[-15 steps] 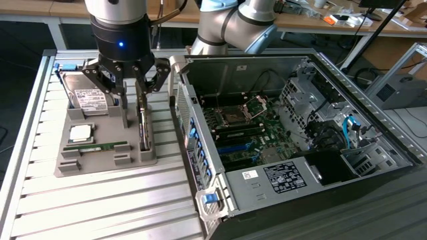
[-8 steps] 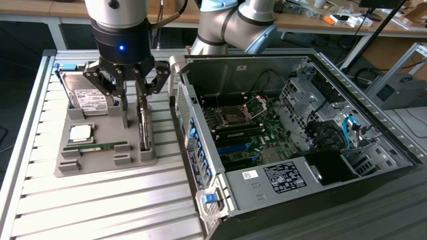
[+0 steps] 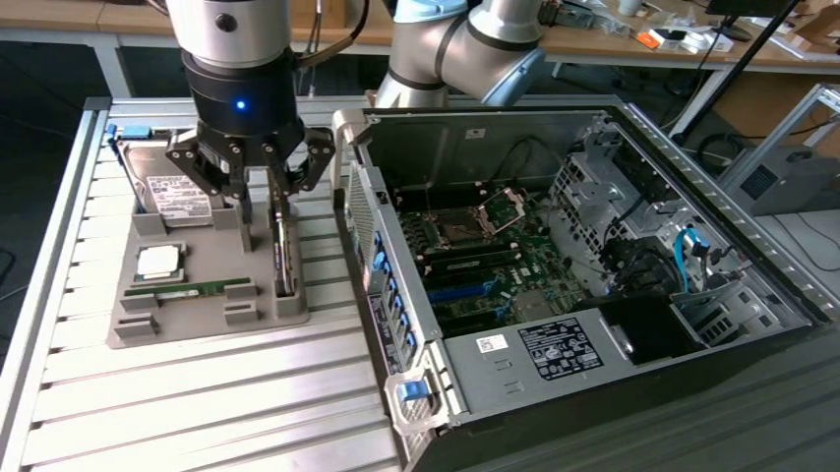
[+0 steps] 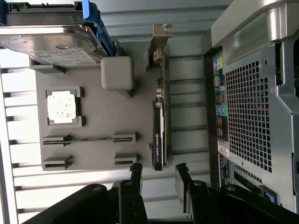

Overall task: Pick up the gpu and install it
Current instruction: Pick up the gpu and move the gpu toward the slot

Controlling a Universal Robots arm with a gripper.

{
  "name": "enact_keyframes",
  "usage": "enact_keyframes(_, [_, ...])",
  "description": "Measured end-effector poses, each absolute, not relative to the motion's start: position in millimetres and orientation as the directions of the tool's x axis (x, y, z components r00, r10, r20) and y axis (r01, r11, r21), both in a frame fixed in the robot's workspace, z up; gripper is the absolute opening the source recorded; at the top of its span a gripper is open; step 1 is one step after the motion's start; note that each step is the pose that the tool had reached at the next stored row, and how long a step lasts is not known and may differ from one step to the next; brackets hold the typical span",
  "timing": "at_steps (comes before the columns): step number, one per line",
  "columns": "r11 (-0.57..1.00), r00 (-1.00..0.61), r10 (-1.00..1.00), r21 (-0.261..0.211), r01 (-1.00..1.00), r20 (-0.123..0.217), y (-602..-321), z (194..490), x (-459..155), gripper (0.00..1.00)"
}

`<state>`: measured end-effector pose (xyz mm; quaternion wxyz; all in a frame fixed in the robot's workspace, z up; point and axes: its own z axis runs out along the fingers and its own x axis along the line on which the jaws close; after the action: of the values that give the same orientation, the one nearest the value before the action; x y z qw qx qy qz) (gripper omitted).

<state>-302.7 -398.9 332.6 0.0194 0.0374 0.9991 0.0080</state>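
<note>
We see the black multi-link gripper (image 3: 260, 197) hanging low over the far half of the flat grey moulded parts tray (image 3: 210, 320), its jaws partly open and holding nothing. The gpu (image 3: 281, 251), a thin dark circuit card with a silver metal end bracket, stands on its long edge in a slot along the tray's side at the exterior view's right. In the wrist view the gpu (image 4: 159, 140) runs in line with the gap between the two black fingertips (image 4: 136, 173), one finger to each side of the card's line. We cannot tell whether either finger touches it.

Around it on the tray we find:
- a boxy silver hard drive with a white label (image 3: 177, 192) in a blue carrier at the far end
- a square silver processor chip (image 3: 160, 261) in its pocket
- a narrow green memory stick (image 3: 197, 290) standing on its long edge, one end close to the card
- a raised grey square block (image 4: 117, 72) of the tray, between the hard drive and the card's bracket end

Just beside the tray, on the card's side, lies the open black and silver computer case (image 3: 591, 128) with its green motherboard (image 3: 473, 256) exposed. Its perforated rear panel (image 4: 247, 116) stands near the card. Everything rests on a ribbed aluminium table (image 3: 197, 403).
</note>
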Motion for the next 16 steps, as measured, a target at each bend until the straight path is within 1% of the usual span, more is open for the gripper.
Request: enact_keyframes(16, [0.997,-0.996,0.075,0.017,0.075,-0.038,-399,318,-303,0.42])
